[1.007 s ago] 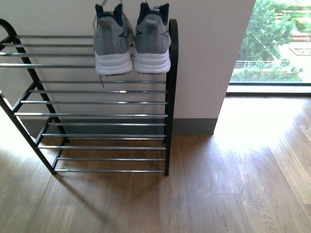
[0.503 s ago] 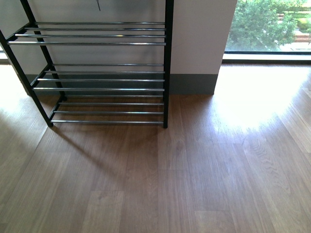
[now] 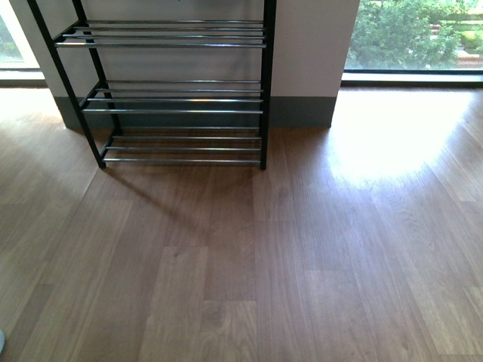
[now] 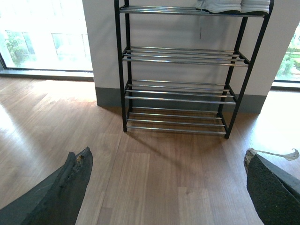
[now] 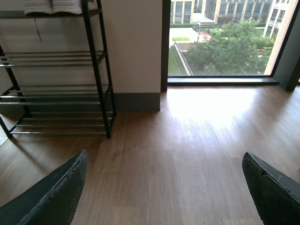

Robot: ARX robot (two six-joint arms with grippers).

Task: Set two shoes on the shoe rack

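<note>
The shoe rack (image 3: pixel 181 98) stands against the white wall; the front view shows only its lower shelves. The two shoes (image 4: pixel 233 5) sit side by side on an upper shelf at the rack's right end, only their white soles showing in the left wrist view. They also show in the right wrist view (image 5: pixel 53 6). My left gripper (image 4: pixel 166 187) is open and empty above the floor, well back from the rack (image 4: pixel 180 89). My right gripper (image 5: pixel 164 190) is open and empty, to the right of the rack (image 5: pixel 56 93). Neither gripper shows in the front view.
Wooden floor (image 3: pixel 249 256) spreads in front of the rack. A white wall with a grey skirting (image 3: pixel 302 111) is behind it. A floor-level window (image 5: pixel 220 42) lies to the right and another (image 4: pixel 44 42) to the left.
The front view has tilted down and drawn back. The shoes and upper shelves have left its top edge and the rack now looks smaller and farther off.
</note>
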